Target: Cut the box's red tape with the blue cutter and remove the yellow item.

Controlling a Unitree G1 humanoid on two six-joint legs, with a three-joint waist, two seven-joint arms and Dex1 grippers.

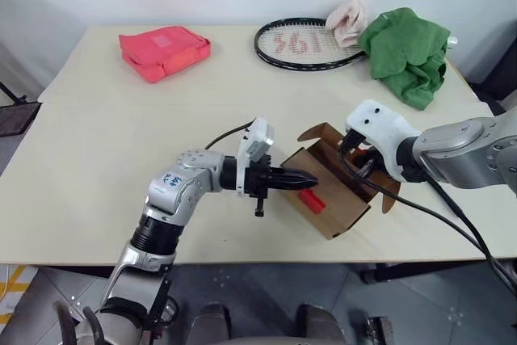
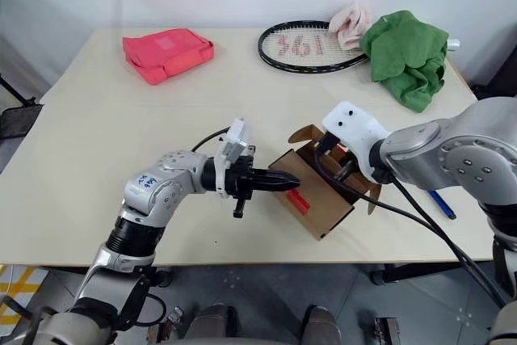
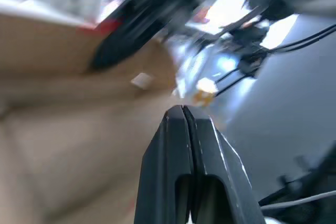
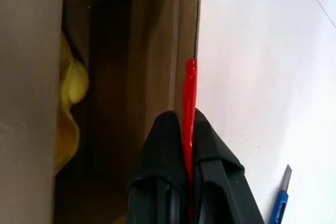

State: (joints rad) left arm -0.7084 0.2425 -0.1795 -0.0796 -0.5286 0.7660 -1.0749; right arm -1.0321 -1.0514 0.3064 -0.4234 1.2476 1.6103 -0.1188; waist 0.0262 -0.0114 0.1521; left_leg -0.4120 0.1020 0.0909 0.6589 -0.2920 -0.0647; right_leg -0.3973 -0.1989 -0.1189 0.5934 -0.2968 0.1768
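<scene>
Box (image 1: 339, 195) sits near the table (image 1: 97, 167) front edge, between both arms, lid flaps standing open. Red tape (image 1: 312, 201) shows on the front panel near the left gripper; in the right wrist view a red tape strip (image 4: 189, 85) runs along the flap edge. Judged status: tape cut done, since the lid is open and the blue cutter (image 2: 441, 204) lies set down on the table to the right of the box, apart from both grippers. Yellow item (image 4: 71, 85) is inside the box, against one wall, not yet removed. Right gripper (image 4: 184, 124) is at the box's open top, fingers clenched on the flap edge with its red strip, i.e. pinching the flap wall, prob. holding the lid back. Left gripper (image 1: 300, 177) is level, pointing at the box front, fingers pressed together w/ nothing between them, tips over the front panel near the tape. Remaining: reach into the opening, grasp the yellow item, lift it out. Approx. progress: past halfway; extraction step pending. Far side of table: pink-red pouch (image 1: 164, 52), racket (image 1: 303, 44), green cloth (image 1: 408, 54), all well apart from the work area.
</scene>
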